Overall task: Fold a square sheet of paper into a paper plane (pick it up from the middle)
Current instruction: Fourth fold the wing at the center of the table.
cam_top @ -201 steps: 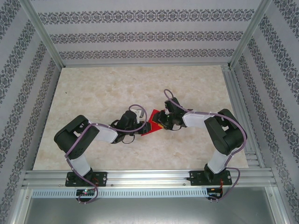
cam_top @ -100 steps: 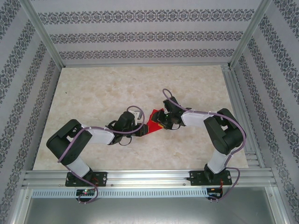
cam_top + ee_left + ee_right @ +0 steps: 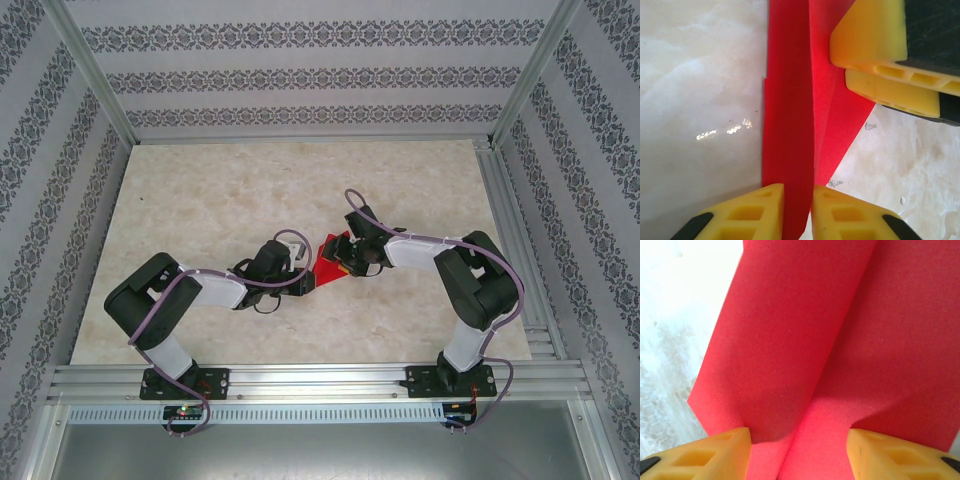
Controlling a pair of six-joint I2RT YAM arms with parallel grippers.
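The red plane is lying on the counter, its centre fold standing up as a ridge. The left fingers are part open around that ridge at one end of the plane, one on each side. At the plane's other end the right fingers are standing well apart, straddling the ridge above the paper.
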